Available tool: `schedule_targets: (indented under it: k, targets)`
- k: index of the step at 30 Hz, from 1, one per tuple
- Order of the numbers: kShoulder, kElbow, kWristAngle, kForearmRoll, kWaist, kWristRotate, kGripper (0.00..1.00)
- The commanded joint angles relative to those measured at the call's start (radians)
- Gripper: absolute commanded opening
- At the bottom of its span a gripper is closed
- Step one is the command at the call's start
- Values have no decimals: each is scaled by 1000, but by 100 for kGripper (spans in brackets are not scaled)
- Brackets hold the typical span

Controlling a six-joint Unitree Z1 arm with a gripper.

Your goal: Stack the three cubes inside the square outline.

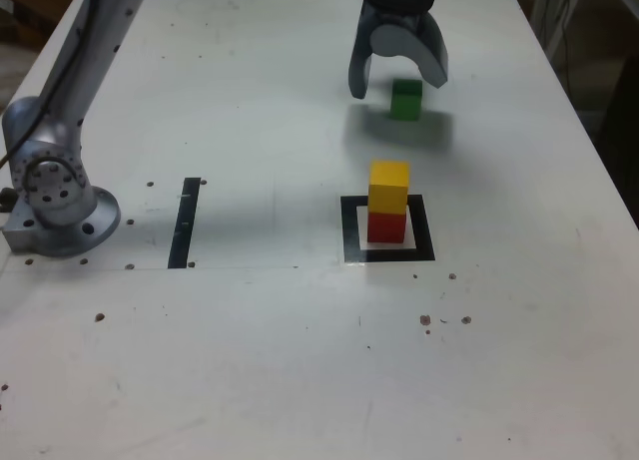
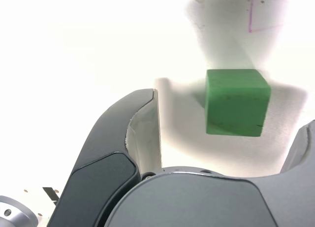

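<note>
Your hand point(image 1: 397, 83) is spread wide, its two dark curved fingers point(image 1: 359, 73) parted far more than a cube's width, and it grips nothing. The green cube point(image 1: 406, 99) sits on the desk between and just below those fingers in the exterior view. In the wrist view the green cube point(image 2: 237, 102) lies in the gap between the fingers point(image 2: 118, 153) and touches neither of them; pale desk shows on both sides of it. The fingertips do not reach the desk.

Nearer the camera in the exterior view, the red cube point(image 1: 387, 227) stands inside the square outline point(image 1: 349, 230) on its pale centre, and the yellow cube point(image 1: 388, 186) rests squarely on top of it. That two-cube stack is well apart from the green cube, which lies outside the outline.

The desk point(image 1: 300, 360) is white and matt, dotted with small dark screw holes. A straight black tape strip point(image 1: 184, 224) runs along it toward the exterior view's left, well apart from the outline. The arm's grey base point(image 1: 55, 196) sits at the exterior view's left edge, and its link rises out of the top of the picture. Beyond the desk's edges the room is dark and blurred; you can make out little there
</note>
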Motion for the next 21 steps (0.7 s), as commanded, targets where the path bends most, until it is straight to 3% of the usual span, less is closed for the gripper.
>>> schedule_targets:
  k: [1,21]
  targets:
    - [18,-6,0,-5,-1,2,93]
    - [65,-36,-4,-59,-4,-8,43]
